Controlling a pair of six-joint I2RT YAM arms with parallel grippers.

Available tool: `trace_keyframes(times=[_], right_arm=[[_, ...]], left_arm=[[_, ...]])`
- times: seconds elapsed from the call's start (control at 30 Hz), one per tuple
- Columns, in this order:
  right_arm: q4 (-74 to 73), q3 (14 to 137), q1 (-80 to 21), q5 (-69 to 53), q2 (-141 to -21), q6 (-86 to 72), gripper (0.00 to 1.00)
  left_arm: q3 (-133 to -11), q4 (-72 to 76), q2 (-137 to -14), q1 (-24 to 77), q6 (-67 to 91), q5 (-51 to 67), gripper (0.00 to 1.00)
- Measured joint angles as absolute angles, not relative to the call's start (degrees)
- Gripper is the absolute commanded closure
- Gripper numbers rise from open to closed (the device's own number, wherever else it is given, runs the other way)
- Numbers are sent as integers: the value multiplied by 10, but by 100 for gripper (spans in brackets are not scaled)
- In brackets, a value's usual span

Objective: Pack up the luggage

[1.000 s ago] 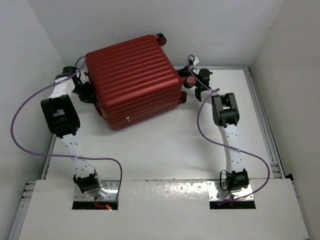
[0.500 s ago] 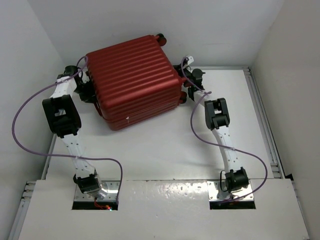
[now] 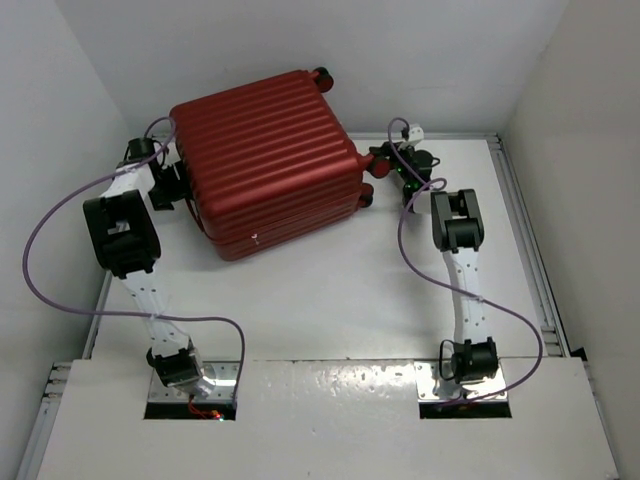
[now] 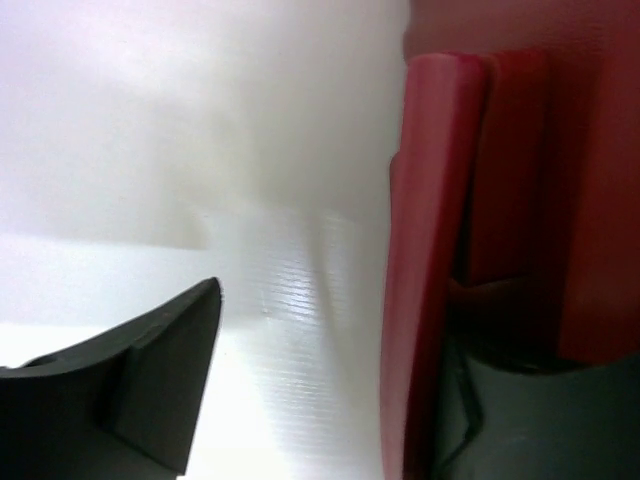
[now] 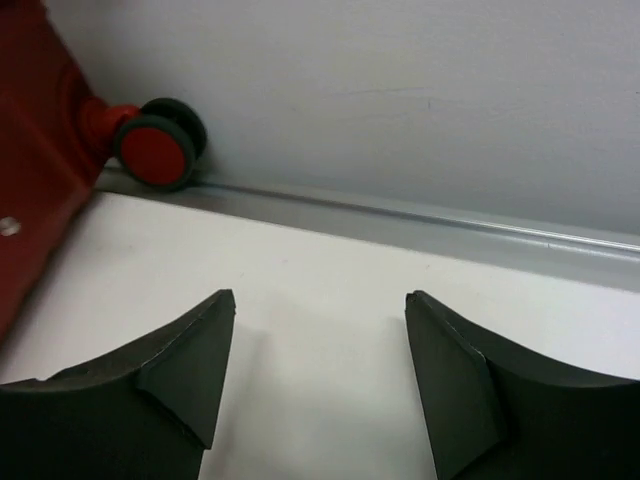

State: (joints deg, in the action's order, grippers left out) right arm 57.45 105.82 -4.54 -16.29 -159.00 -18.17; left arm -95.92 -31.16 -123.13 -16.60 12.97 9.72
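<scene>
The luggage [image 3: 265, 160], a red ribbed hard-shell suitcase, lies closed at the back of the table with its wheels toward the right. My left gripper [image 3: 168, 188] sits against its left side. In the left wrist view that gripper [image 4: 320, 310] is open: one dark finger [image 4: 150, 400] is at the lower left, white table fills the gap, and the other finger shows at the lower right, behind a red edge of the luggage [image 4: 430, 250]. My right gripper [image 3: 385, 160] hovers just off the luggage's right side. It [image 5: 320, 300] is open over bare table, holding nothing. A red wheel [image 5: 158, 142] shows at its upper left.
White walls close in the table at the back and both sides. A metal rail [image 5: 420, 215] runs along the foot of the back wall. Purple cables loop from both arms. The right arm's elbow [image 3: 455, 220] stands over the table's right half.
Both grippers have gone from shut to open. The right arm has drawn back to the right, off the luggage's side by the wheels. The luggage has stayed put.
</scene>
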Motion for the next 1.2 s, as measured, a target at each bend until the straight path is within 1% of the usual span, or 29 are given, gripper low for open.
trace_keyframes(times=[0.07,0.1,0.13,0.17,0.2,0.27,0.43,0.5,0.53,0.67,0.7,0.77,0.8,0.9,0.93,1.03,1.13,1.2], right_arm=[[579,1008,-44,-164,-1551,-182,31],[582,984,-44,-166,-1532,-182,31],[585,964,-44,-168,-1515,-182,31],[587,939,-45,-170,-1495,-183,31],[592,905,-46,-175,-1470,-184,31],[601,841,-46,-190,-1425,-187,31],[608,710,-38,-256,-1322,-186,31],[601,677,-27,-290,-1286,-178,31],[593,667,-20,-306,-1271,-174,31],[541,659,27,-364,-1221,-153,27],[524,658,42,-373,-1209,-148,27],[498,656,66,-389,-1188,-138,23],[489,654,77,-395,-1179,-135,15],[459,643,100,-448,-1152,-119,6],[454,642,101,-459,-1145,-115,6],[386,649,97,-546,-1123,-42,3],[196,720,86,-616,-1110,107,2],[17,812,73,-634,-1111,254,2]], left_arm=[[-952,-302,-1225,-167,131,95,22],[-940,-289,-1218,-167,134,95,19],[-936,-285,-1216,-167,136,95,19],[-928,-275,-1210,-167,138,93,17],[-916,-261,-1204,-168,140,91,13],[-904,-244,-1195,-170,141,89,11],[-899,-230,-1179,-172,123,91,5],[-907,-220,-1155,-175,112,117,0],[-919,-218,-1139,-176,102,128,0],[-989,-186,-1071,-177,64,180,0],[-1002,-170,-1049,-172,59,196,0],[-1021,-140,-1009,-153,44,211,0],[-1027,-127,-992,-141,35,218,0],[-1046,-111,-958,-110,7,255,0],[-1054,-113,-956,-104,-1,266,0],[-1060,-137,-957,-97,-29,302,0],[-1039,-168,-959,-90,-46,329,0],[-1013,-185,-959,-79,-53,340,0]])
